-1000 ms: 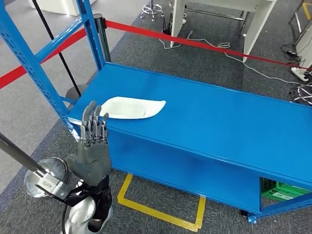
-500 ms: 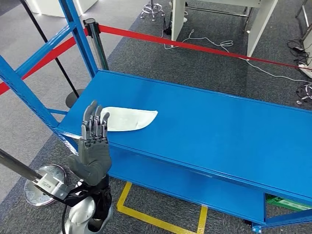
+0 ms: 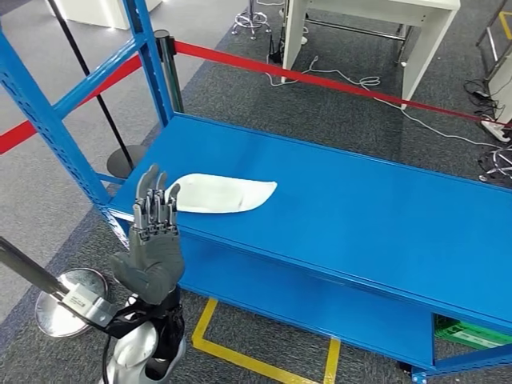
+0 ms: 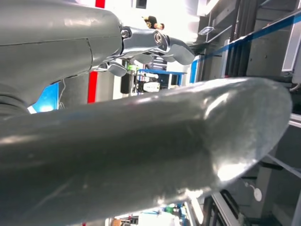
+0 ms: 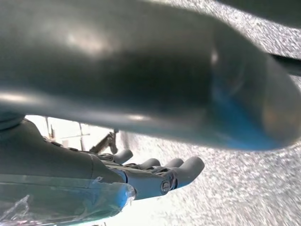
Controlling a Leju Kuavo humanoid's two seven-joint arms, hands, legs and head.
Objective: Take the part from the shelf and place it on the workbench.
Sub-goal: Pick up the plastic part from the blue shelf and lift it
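Observation:
The part (image 3: 220, 194) is a flat white piece, pointed at one end, lying on the blue shelf (image 3: 362, 208) near its front left corner. My left hand (image 3: 154, 240) is raised in front of that shelf edge, fingers straight up and apart, holding nothing. Its fingertips (image 3: 156, 186) overlap the part's left end in the picture, but I cannot tell if they touch it. The left wrist view has the same hand's thick thumb (image 4: 142, 141) close up. In the right wrist view my right hand (image 5: 106, 174) has its fingers (image 5: 170, 172) stretched out over grey floor, with nothing in them.
Blue shelf uprights (image 3: 54, 128) rise at the left. Red barrier tape (image 3: 338, 80) runs behind the shelf from a post (image 3: 168, 68). A round metal base (image 3: 60, 300), yellow floor tape (image 3: 266, 352), a green crate (image 3: 471, 332) and a white desk (image 3: 368, 24) surround it.
The whole picture swayed sideways and came back, so the camera moved. My left hand keeps its raised pose. The part still lies in the same spot on the shelf.

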